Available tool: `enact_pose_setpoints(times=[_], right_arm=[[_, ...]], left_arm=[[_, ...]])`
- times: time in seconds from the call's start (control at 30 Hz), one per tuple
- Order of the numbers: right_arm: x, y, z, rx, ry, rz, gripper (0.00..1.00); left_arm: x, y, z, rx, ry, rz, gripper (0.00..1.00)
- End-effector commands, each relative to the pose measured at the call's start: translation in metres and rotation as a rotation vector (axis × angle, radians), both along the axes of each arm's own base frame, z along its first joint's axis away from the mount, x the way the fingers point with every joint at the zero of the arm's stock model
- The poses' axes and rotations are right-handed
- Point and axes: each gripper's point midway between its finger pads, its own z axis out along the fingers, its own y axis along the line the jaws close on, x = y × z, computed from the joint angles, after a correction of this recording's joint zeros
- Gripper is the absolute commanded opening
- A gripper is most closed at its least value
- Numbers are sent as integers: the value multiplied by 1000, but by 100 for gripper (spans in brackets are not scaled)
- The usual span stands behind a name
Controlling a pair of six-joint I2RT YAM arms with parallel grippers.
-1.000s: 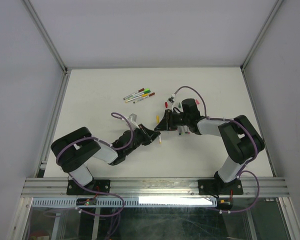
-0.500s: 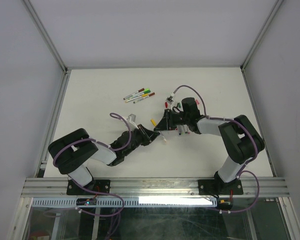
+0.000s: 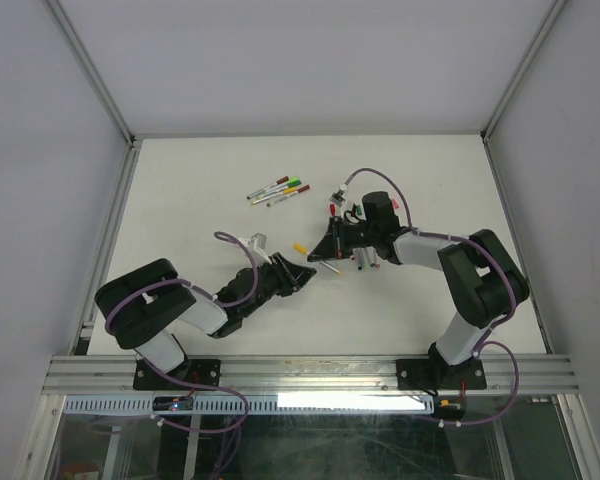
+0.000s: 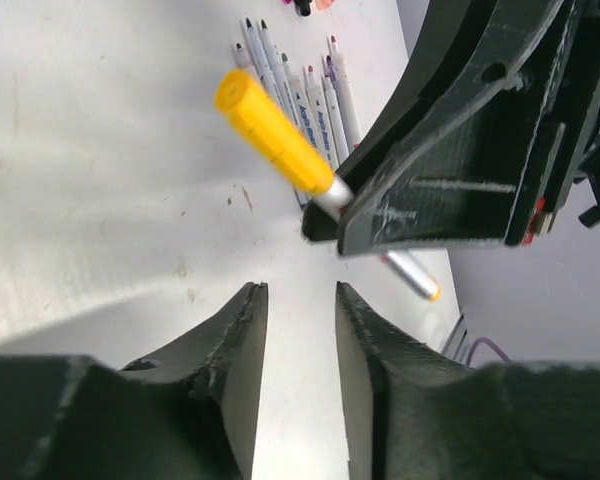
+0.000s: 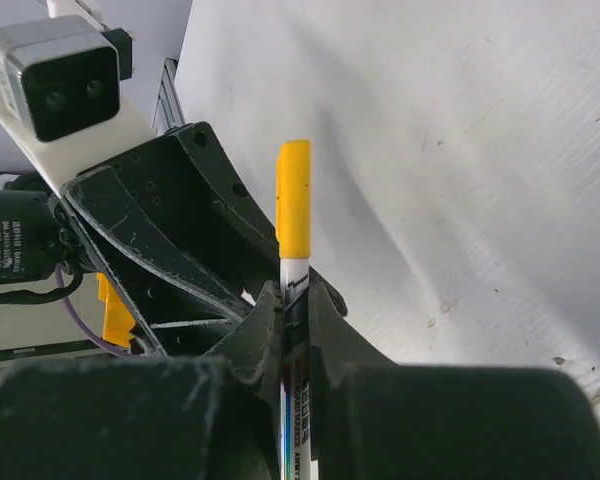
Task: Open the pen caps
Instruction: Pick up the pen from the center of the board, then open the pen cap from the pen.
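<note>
While my right gripper clamps the barrel of the yellow pen over the surface, I judge its yellow cap light, stiff and slippery, so the empty, narrowly parted left gripper facing it should pinch squarely at mid-length.

The yellow pen cap is smooth, faintly glossy plastic; its pen has a shiny white printed barrel. The fingers of the right gripper are matt black plastic, scratched. The white table looks matt and lightly speckled.
</note>
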Motion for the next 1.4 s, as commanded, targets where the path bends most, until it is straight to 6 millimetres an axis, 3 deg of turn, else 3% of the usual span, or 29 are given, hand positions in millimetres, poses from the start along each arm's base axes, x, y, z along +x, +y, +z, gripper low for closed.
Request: enact_pose_setpoints(times=[0.0, 0.13, 0.43, 0.57, 0.73, 0.97, 1.37], right_arm=[[16, -1, 21, 35, -48, -3, 0], [18, -7, 28, 55, -112, 39, 0], [-2, -22, 64, 168, -217, 253, 0], [-4, -30, 80, 179, -289, 259, 0], [-5, -36, 91, 184, -336, 255, 0], [-5, -38, 93, 189, -337, 256, 0], [-4, -39, 93, 189, -337, 254, 0]], left_arm=[[-14, 9, 39, -103, -143, -37, 41], [-23, 25, 57, -158, -210, -38, 64], [-25, 63, 123, -329, -421, -34, 78], [-24, 70, 139, -287, -515, -20, 98], [-14, 88, 149, -243, -504, 87, 99], [-25, 99, 174, -290, -539, 93, 99], [-15, 73, 171, -355, -384, 66, 98]])
